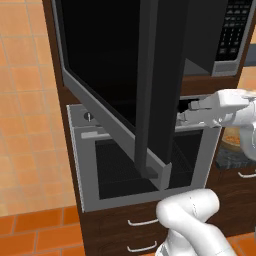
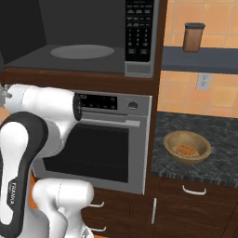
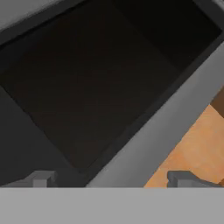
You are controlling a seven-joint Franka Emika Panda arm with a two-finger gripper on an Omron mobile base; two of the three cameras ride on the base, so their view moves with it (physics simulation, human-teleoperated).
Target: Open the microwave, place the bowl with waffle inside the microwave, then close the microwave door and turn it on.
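The microwave (image 2: pixel 93 28) stands open, its grey cavity and round turntable (image 2: pixel 81 51) exposed, with the black keypad (image 2: pixel 139 30) at its right. The microwave door (image 1: pixel 105 60), black glass in a grey frame, is swung far out toward me. My gripper (image 1: pixel 184 116) reaches in from the right, just behind the door's free edge, below the cavity. In the hand view the gripper (image 3: pixel 113 179) is open with nothing between its fingertips (image 3: pixel 41 178), facing the door's glass and frame. The tan bowl with waffle (image 2: pixel 187 146) sits on the dark counter to the right.
A silver oven (image 2: pixel 111 139) with a display sits under the microwave, drawers below it. A brown jar (image 2: pixel 193 37) stands on the shelf above the dark stone counter (image 2: pixel 218 135). The open door juts out over the oven front. Orange tiled wall lies to the left.
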